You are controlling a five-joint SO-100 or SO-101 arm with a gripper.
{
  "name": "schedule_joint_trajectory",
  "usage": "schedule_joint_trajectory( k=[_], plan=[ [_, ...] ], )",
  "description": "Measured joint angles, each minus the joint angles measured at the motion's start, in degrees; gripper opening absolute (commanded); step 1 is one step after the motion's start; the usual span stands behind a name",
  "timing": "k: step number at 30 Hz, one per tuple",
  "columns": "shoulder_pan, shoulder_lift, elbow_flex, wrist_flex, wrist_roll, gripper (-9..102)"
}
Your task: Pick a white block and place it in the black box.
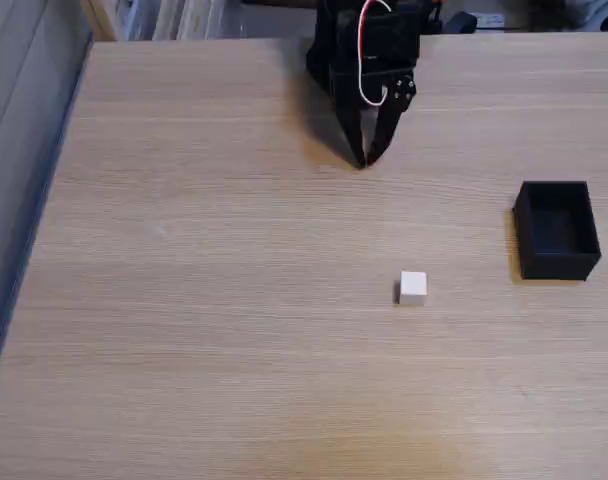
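Reaching due: I'd open the empty pinched-together claw (363, 162), then straddle the block (412, 288) squarely, mid-worktop (204, 300); box (556, 230) near right edge.

A light wood-grain table (204, 330) fills the fixed view — a grey panel (19, 120) runs along its left edge, evenly lit.

White block (412, 288) on table; black box (556, 230) apart, seemingly empty.

table (204, 330): light wood grain | grey wall (14, 120): left edge
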State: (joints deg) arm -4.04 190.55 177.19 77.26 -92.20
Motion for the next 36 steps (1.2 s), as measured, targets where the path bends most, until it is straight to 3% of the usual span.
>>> schedule_joint_trajectory(
  k=[26, 36],
  plan=[
    [0.0, 0.0, 0.0, 0.0, 0.0, 0],
    [1.2, -3.1, -2.0, -2.2, -5.4, 1]
  ],
)
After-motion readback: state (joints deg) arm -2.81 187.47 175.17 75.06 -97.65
